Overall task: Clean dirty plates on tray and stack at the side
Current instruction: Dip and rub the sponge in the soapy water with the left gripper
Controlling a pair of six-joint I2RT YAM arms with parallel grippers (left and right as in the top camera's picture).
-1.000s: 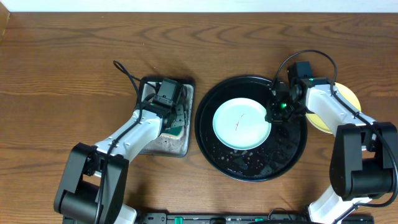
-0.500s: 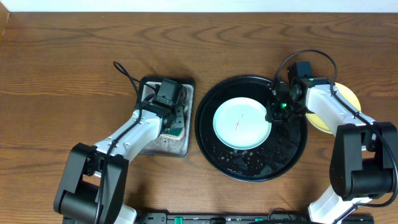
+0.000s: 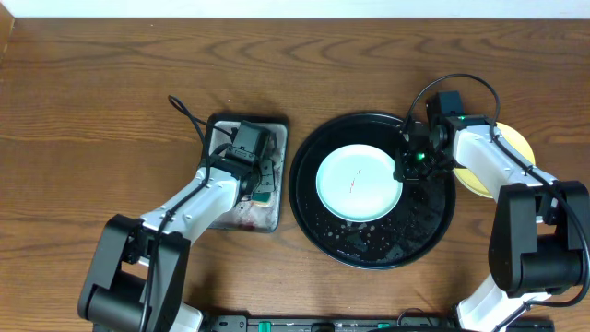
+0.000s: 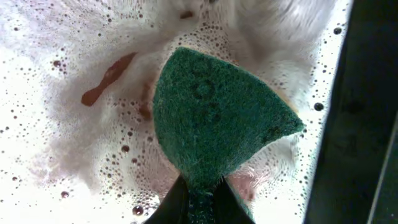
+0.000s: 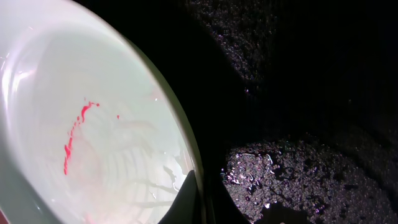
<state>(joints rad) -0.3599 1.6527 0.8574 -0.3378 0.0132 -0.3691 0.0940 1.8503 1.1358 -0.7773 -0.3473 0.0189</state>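
One black tray (image 3: pixel 415 231) carries one mint-white plate (image 3: pixel 358 182) with thin red streaks. The right gripper (image 5: pixel 200 202) pinches its rim. One grey pan (image 3: pixel 269 219) of foam (image 4: pixel 62 124) sits to the left. One yellow plate (image 3: pixel 513 143) lies on the tabletop (image 3: pixel 111 111), mostly hidden behind the right arm (image 3: pixel 498 161). One green sponge (image 4: pixel 217 124) is clamped in the left gripper (image 4: pixel 200 199).

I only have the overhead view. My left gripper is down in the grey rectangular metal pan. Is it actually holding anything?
Observer: Yes. The left wrist view shows the left gripper pinching a green scouring sponge above foamy water.
Operator: And the right gripper, has it got the plate or is it just beside it?
Observer: It has it. In the right wrist view the right gripper is closed on the rim of the pale mint-white round plate, one finger on each side.
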